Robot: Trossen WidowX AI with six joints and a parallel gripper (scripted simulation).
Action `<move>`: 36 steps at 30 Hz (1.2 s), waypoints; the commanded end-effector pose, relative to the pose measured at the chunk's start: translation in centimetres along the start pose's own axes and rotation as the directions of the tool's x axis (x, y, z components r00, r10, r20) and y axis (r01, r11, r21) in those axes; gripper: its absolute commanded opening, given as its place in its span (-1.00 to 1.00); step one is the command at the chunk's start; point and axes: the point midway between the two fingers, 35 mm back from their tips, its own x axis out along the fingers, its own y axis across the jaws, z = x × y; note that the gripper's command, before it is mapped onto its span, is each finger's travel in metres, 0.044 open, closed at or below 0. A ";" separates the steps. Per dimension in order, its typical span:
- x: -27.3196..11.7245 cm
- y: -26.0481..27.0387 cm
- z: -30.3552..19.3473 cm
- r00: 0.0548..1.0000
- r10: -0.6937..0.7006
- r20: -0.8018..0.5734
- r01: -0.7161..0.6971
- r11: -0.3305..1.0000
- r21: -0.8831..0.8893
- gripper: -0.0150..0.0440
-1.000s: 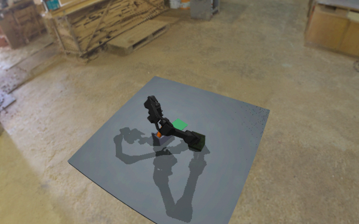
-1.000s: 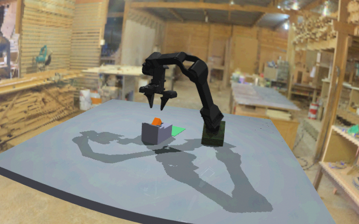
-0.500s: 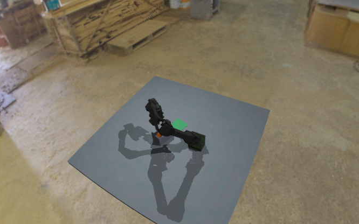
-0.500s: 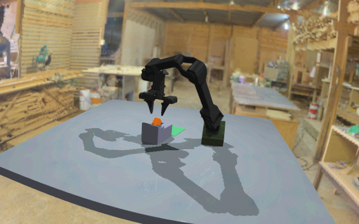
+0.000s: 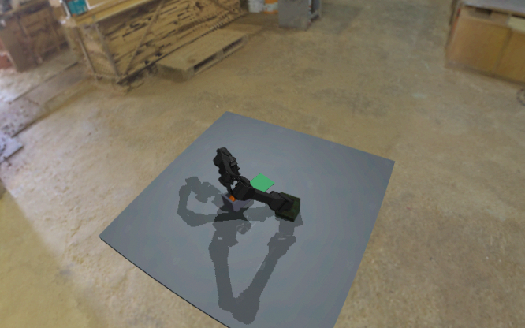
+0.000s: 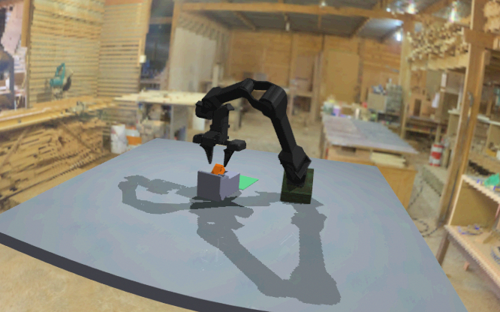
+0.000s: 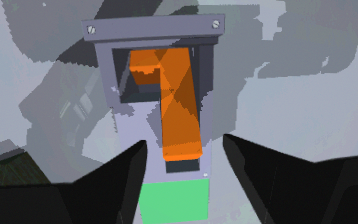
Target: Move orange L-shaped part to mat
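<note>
While the orange part (image 7: 180, 100) sits tilted in the grey tray (image 6: 218, 185), one end raised, the hand (image 6: 218, 157) hangs just above it, partly open and empty — descend straight, straddle the raised end squarely, then close before lifting toward the green mat (image 6: 247, 181)

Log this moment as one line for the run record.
phase: lining up to pinch | gripper: open, holding nothing, above tray | orange part: one end tipped up | green mat: bare

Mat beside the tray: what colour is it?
Plain green mat, clearest in the wrist view, just past the tray.
</note>
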 end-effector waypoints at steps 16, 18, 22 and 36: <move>3.0 0.1 0.1 1.000 -0.004 0.007 0.004 1.000 0.003 0.46; 2.6 0.1 0.1 1.000 -0.001 0.001 0.001 1.000 -0.002 0.37; 2.6 0.1 0.1 1.000 -0.001 0.001 0.001 1.000 -0.002 0.01; 2.6 0.1 0.1 1.000 -0.001 0.001 0.001 1.000 -0.002 -0.49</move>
